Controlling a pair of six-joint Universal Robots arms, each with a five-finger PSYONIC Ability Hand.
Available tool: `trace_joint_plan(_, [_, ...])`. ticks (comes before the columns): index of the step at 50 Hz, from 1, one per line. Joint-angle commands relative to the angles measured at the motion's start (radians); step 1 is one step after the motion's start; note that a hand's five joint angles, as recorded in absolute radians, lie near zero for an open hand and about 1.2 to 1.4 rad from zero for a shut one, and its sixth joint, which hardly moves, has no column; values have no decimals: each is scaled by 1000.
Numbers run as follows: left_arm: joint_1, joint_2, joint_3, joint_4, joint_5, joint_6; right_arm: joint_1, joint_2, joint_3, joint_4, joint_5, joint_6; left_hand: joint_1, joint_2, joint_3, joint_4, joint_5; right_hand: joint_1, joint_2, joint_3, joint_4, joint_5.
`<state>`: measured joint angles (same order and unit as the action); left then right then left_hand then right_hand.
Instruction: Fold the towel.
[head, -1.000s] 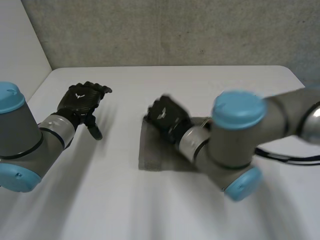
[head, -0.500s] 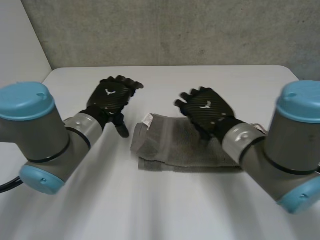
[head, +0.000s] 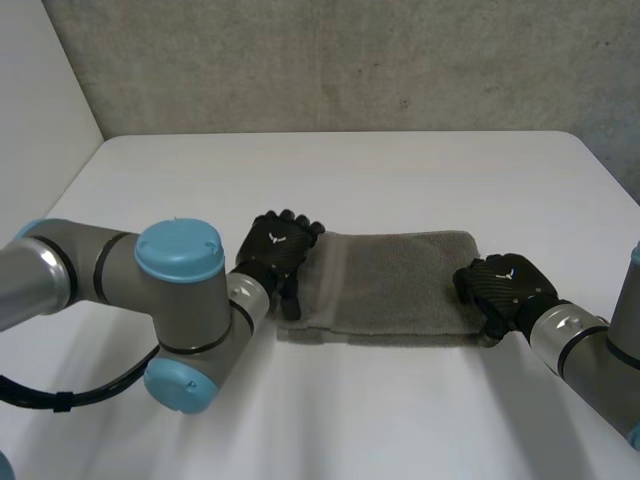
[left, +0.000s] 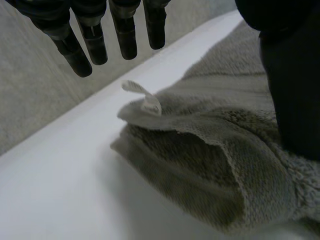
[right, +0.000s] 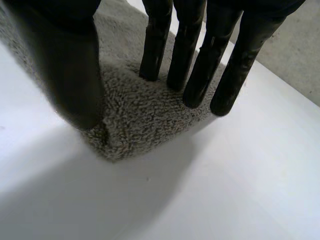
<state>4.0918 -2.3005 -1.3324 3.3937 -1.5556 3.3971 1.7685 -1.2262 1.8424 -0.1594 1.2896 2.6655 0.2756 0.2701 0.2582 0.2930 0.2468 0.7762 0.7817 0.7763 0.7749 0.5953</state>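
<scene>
the grey terry towel (head: 400, 290) lies folded into a long band on the white bench (head: 350, 170), with one hand at each short end, probably so the ends can be brought together. the left hand (head: 276, 250) is over the end with the white tag (left: 142, 97), its fingers (left: 95, 47) straight, spread and gripping nothing. the right hand (head: 503, 290) curls half-closed fingers over the opposite near corner.
</scene>
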Motion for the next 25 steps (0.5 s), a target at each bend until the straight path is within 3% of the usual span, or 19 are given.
trace_joint_plan(1, [-28,10,-56,-54,-3,-6,8,31,-29,-15,56,-10,-45,-39,-27,-62,-190,527,522,527,528,533])
trace_joint_plan(2, [-39,19,-65,-74,-4,-10,14,31,-37,-20,72,-15,-45,-39,-27,-62,-190,619,614,619,620,625])
trace_joint_plan(11, [-57,104,-122,-140,-23,-19,29,24,-107,-57,168,-159,-47,-42,-30,-65,-193,620,615,620,621,626])
trace_joint_plan(14, [-51,141,-146,-143,-23,-35,104,27,-152,-65,198,-239,-47,-42,-30,-65,-193,620,615,620,621,626])
trace_joint_plan(16, [-41,176,-162,-143,-23,-50,225,33,-221,-72,201,-289,-50,-45,-33,-68,-196,620,615,620,621,626])
trace_joint_plan(20, [-14,216,-172,-140,-27,-55,321,47,-282,-74,198,-308,-50,-45,-33,-68,-196,620,615,620,621,626])
trace_joint_plan(25, [82,276,-180,-140,-47,-53,424,119,-377,-75,181,-308,-50,-45,-33,-68,-196,620,615,620,621,626])
